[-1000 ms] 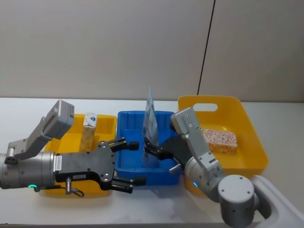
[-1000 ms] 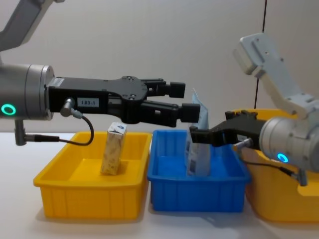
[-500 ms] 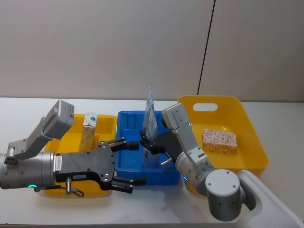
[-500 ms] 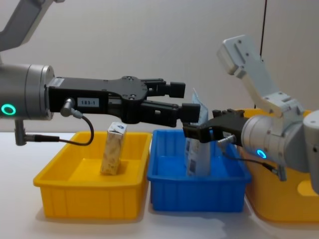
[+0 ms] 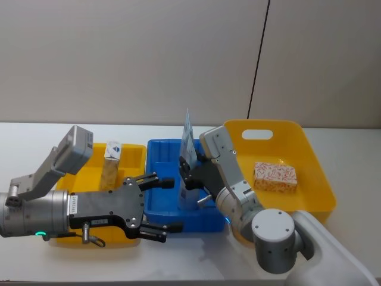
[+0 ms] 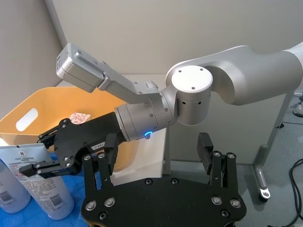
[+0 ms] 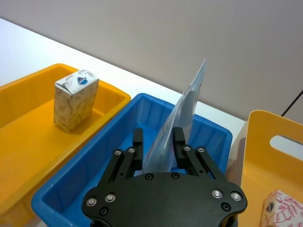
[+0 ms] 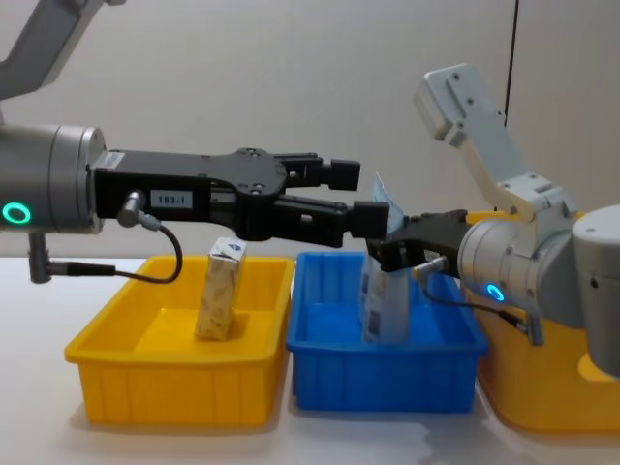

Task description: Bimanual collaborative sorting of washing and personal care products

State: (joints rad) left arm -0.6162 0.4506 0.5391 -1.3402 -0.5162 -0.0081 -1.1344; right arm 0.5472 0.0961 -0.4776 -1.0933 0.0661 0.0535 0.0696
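Head view: you've got three items binned already, as far as I can judge. Carton (image 5: pixel 111 164) stands upright in the left yellow bin (image 5: pixel 89 173), floral box (image 5: pixel 275 176) lies flat in the right yellow bin (image 5: pixel 309 161), and the pouch (image 5: pixel 188 159) stands in the blue bin (image 5: pixel 159 199) btwn them. No loose products on the table (image 5: pixel 36 137), so sorting looks near done; the right gripper is now closing to grip the pouch. Right gripper (image 7: pixel 159 146) sits at the pouch w/ a finger on each side of its middle to upper part, gap narrow; right wrist view shows the fingers flanking the film very closely, but you can't be sure they actually pinch it, so treat contact as unconfirmed. Left gripper (image 5: pixel 164 205) hovers over the blue bin's near-left part, fingers spread wide, holding nothing, apart from the pouch. Pouch long axis is roughly vertical, top corner up and leaning slightly; it's edge-on to you in head view, w/ its broad faces toward the bins on either side. Chest view: its base rests inside the blue bin, top well above the rim.
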